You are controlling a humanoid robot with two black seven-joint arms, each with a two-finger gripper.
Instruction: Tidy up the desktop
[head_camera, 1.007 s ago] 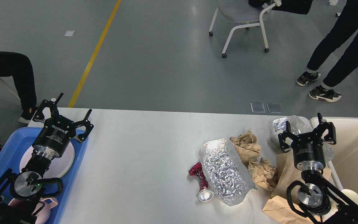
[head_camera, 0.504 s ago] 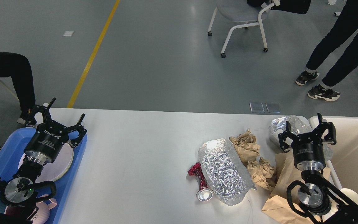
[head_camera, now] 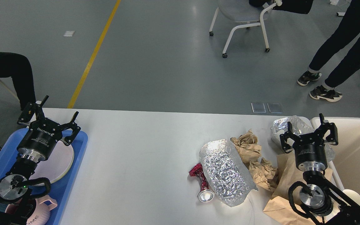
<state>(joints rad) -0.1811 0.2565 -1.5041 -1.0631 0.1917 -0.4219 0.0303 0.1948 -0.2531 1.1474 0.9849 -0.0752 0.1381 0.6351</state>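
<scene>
Two containers flank a wide white bench that fills the lower half of the view: a blue plastic tray at its left end and a beige plastic bin at its right, apparently sorting places for dishes and rubbish. The bench's middle is bare; its litter bunches toward the right, near the bin. Largest there is a crumpled silver foil bag, then a flat brown paper bag under the right arm, wads of brown paper, a second foil wad touching the bin's rim, and a crushed red can lying beside the big foil bag. In the tray sit a white plate and a pink cup. The left end effector hangs over the tray's far edge, fingers spread, empty. The right end effector hovers above the paper bag, equally wide, empty.
</scene>
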